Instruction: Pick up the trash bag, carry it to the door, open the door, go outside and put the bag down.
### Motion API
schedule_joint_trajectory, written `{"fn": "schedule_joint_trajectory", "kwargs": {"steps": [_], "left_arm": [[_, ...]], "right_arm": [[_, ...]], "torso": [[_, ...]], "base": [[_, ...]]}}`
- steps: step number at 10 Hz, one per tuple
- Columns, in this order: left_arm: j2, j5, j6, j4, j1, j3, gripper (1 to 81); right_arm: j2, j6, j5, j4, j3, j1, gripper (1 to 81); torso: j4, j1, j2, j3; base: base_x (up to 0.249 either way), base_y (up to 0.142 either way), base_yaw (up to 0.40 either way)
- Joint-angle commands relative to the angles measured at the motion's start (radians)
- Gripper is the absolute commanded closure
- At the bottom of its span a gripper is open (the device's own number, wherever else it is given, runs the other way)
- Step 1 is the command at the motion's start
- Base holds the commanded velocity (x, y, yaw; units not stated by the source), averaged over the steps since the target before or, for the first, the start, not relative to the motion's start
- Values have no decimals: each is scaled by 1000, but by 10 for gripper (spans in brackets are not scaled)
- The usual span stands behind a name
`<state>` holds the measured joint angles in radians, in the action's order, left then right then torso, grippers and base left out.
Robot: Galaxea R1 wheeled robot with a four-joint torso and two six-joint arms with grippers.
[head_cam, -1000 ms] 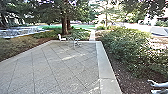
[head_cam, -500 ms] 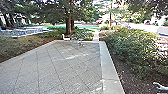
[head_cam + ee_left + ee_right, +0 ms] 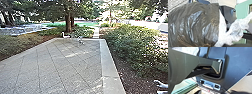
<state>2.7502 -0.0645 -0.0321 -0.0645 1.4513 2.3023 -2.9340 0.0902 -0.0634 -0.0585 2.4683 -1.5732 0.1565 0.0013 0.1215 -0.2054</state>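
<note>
"Where's the trash bag (image 3: 199, 25) right now?"

"Up close by the left wrist: dark, creased plastic, shining in the light, with white twisted plastic (image 3: 239, 28) beside it. It's off the ground, I'd judge."

"Is the left hand closed on it?"

"I can't tell from here. Same with the right hand; I can't make out whether it's open or closed."

"And that green panel (image 3: 242, 11) past the robot's body (image 3: 229, 15)?"

"Door or door frame, I'd guess. Either way, it's outside: there's paving (image 3: 62, 65) ahead, with a pale border (image 3: 107, 60) along its right side."

"So what has just changed?"

"The robot's aim. Over the last second its outlook has swung a little to its left, then tipped slightly down. The yard hasn't shifted, only the robot."

"Meaning?"

"The indoor part looks done, and this is a small correction of heading. Setting the bag down is what's left, and a swinging bag could brush the robot's body on the way."

"Anything in its way?"

"Nothing close. The leafy shrubs (image 3: 132, 47) stand off to the right, beyond the border. The white chair (image 3: 66, 36) is well apart, near the paving's far end, with the tree trunk (image 3: 67, 23) behind it and green lawn (image 3: 87, 24) farther off."
</note>
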Motion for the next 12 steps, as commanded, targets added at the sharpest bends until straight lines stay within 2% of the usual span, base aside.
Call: {"fn": "schedule_joint_trajectory", "kwargs": {"steps": [1,3,4,6,7,8,10,12], "left_arm": [[-76,-60,-6,89,-134,-56,811],[-105,-84,-6,124,-200,-70,811],[-118,-98,-6,140,-238,-70,811],[-154,-152,-6,192,-333,-70,811],[-165,-179,-6,207,-376,-70,811],[-171,-204,-6,219,-413,-70,811],[-179,-247,-6,233,-478,-67,811],[-181,-265,-5,250,-528,-64,811]], "right_arm": [[-1,6,-75,12,-14,29,10],[-1,5,-73,8,-13,29,10],[-1,3,-75,8,-13,31,10],[-3,3,-76,5,-8,29,10],[-3,3,-76,6,-8,29,10],[-3,3,-75,6,-8,29,10],[-4,3,-73,5,-6,28,10],[-6,3,-72,0,0,29,10]], "torso": [[0,0,0,-82],[0,0,0,-148],[0,1,-1,-91],[0,1,-1,-117],[0,1,-2,-145],[48,1,-2,-188],[70,1,-2,-212],[104,2,-2,-267]], "base": [[0,0,0],[0,0,0],[0,0,0],[0,0,0],[0,0,0],[0,0,0],[0,0,0],[0,0,0]]}}
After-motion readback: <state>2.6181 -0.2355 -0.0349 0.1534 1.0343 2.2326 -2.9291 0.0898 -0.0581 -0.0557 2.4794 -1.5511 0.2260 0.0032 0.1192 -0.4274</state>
